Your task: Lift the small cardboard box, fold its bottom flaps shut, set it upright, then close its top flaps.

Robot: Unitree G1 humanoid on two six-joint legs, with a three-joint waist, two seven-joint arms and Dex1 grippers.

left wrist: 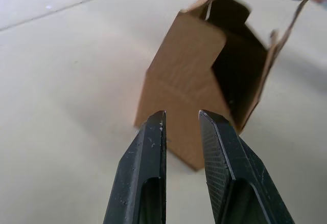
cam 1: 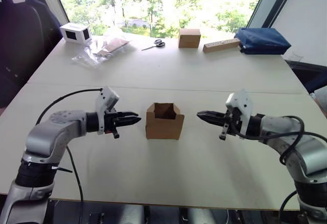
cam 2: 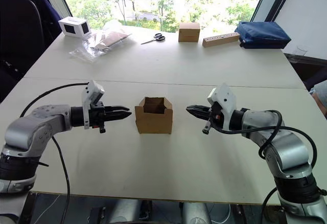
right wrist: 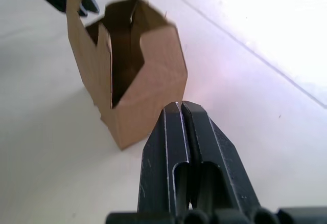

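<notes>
Left gripper (cam 1: pixel 134 119) is seen w/ jaws slightly parted, nothing held; right gripper (cam 1: pixel 202 114) w/ jaws pressed together, empty. Between them, apart from both tips, the small cardboard box (cam 1: pixel 164 120) stands upright on the white table (cam 1: pixel 204 75), top flaps (cam 1: pixel 166 112) raised and open. Box is judged light, thin-walled, easily crushed or pushed sliding; side walls are best pinched gently, or flaps pressed from outside. Box sits mid-table, near front edge, tips aimed at its opposite sides.
</notes>
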